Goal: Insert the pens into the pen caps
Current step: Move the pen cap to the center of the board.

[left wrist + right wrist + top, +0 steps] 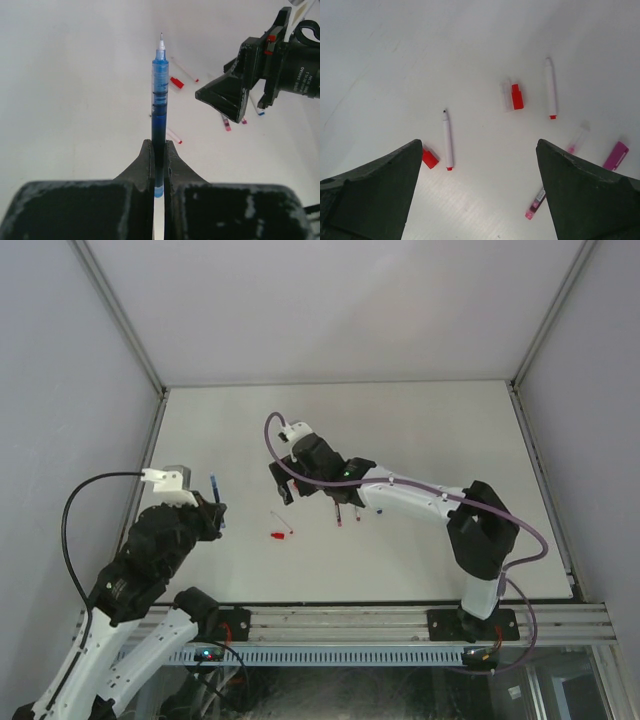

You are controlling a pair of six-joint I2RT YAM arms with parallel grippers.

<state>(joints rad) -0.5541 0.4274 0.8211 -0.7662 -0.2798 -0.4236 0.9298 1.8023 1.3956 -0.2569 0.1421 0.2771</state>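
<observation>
1. While the white tabletop (420, 430) carries a scatter of loose pens and caps, the step in hand looks like pairing one pen with its cap.
2. The left claw (159, 146) is clenched on the blue pen (159, 95). It grips the lower barrel, so the bare writing tip points straight out beyond the fingertips, clear of everything.
3. The right claw (479, 145) hangs released above the scatter, jaws spread wide with nothing between them.
4. Below its gap, nearer one finger, lies a red-ended pen (448, 140). A second red-ended pen (550, 87) lies farther ahead, toward the other finger.
5. A magenta pen (535, 202) lies close against that other finger's inner edge.
6. One red cap (429, 158) sits just beside the first pen's red end, near the finger there. A second red cap (517, 96) lies ahead of the gap. A magenta cap (616, 156) lies just ahead of the other finger's tip.
7. No blue cap shows between the jaws. A small blue-ended piece (260, 111) lies under the right claw, too small to tell whether it is a cap or a pen.
8. The next move probably calls for the right claw to drop low and pinch a cap, ideally a blue one. It would then turn the cap's open end toward the held tip and line up the two axes.
</observation>
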